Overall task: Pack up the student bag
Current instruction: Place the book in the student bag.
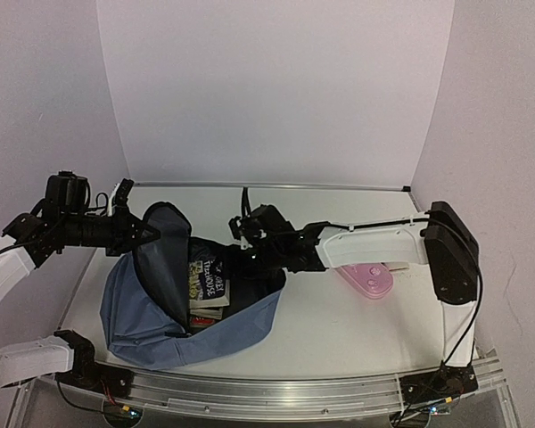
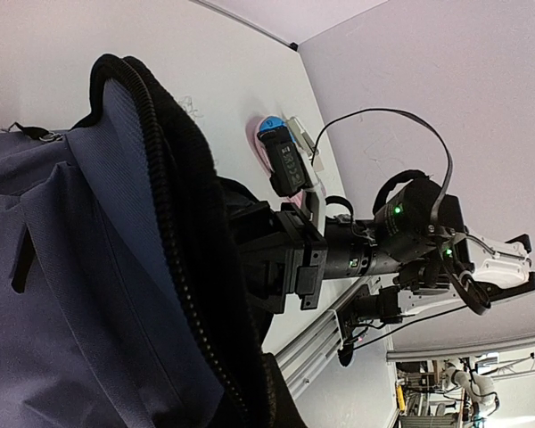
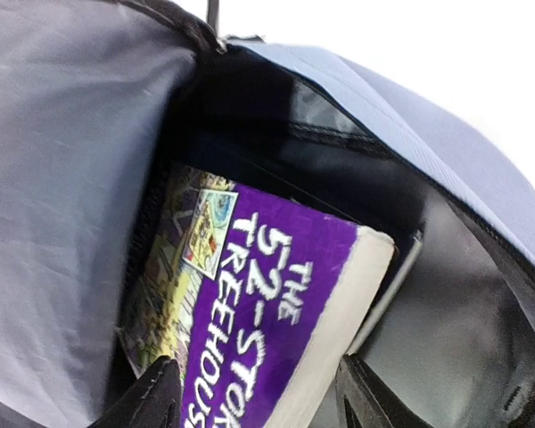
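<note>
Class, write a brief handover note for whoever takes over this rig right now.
Left tool: shut on the flap of the student bag, holding it open.
Right tool: inside the bag, fingers either side of the purple book; grip unclear.
Done: purple book is in the bag.
Left to do: pink pencil case lies on the table, not yet packed.

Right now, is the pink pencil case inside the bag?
No, the pink pencil case lies on the table, out to the right of the bag.
</note>
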`<action>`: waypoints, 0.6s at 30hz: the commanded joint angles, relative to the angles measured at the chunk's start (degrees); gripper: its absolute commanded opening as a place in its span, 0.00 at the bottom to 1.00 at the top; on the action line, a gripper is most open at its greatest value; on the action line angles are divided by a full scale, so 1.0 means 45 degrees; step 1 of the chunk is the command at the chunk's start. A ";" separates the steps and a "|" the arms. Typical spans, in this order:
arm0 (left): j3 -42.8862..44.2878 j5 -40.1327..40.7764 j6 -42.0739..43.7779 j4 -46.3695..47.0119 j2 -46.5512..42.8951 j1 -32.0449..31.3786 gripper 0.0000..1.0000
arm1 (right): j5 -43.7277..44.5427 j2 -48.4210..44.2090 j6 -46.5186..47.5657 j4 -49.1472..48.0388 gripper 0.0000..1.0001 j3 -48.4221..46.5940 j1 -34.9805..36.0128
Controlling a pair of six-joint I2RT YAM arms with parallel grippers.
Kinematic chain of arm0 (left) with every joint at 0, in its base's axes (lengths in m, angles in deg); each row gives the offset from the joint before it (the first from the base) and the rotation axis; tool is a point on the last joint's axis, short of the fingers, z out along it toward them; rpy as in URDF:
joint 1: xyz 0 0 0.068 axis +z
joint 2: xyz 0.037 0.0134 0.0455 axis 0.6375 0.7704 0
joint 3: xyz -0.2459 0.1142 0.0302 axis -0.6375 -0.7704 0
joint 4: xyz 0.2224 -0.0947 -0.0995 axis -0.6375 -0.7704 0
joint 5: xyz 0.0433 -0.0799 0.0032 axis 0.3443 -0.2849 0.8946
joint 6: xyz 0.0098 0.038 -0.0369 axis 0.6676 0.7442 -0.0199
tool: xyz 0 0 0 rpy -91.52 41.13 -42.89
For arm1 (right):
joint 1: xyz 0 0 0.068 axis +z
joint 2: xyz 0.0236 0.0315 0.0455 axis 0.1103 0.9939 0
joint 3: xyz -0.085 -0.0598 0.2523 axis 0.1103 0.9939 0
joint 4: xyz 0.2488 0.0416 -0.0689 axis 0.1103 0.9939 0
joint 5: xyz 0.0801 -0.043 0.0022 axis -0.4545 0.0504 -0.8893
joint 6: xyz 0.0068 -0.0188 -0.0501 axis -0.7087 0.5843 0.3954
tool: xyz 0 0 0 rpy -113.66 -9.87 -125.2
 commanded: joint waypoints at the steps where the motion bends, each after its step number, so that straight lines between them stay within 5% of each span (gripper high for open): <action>1: 0.0780 0.0021 0.0207 0.0497 -0.0349 0.0062 0.00 | 0.0191 -0.0174 0.0430 0.0206 0.56 -0.0240 0.0082; 8: 0.0806 0.0132 0.0249 0.0427 -0.0416 0.0068 0.00 | 0.0013 0.0419 0.0389 0.0242 0.47 -0.0512 0.0165; 18: 0.0742 0.0179 0.0272 0.0409 -0.0420 0.0068 0.00 | 0.1861 -0.0292 0.0032 0.0775 0.53 0.0037 0.0177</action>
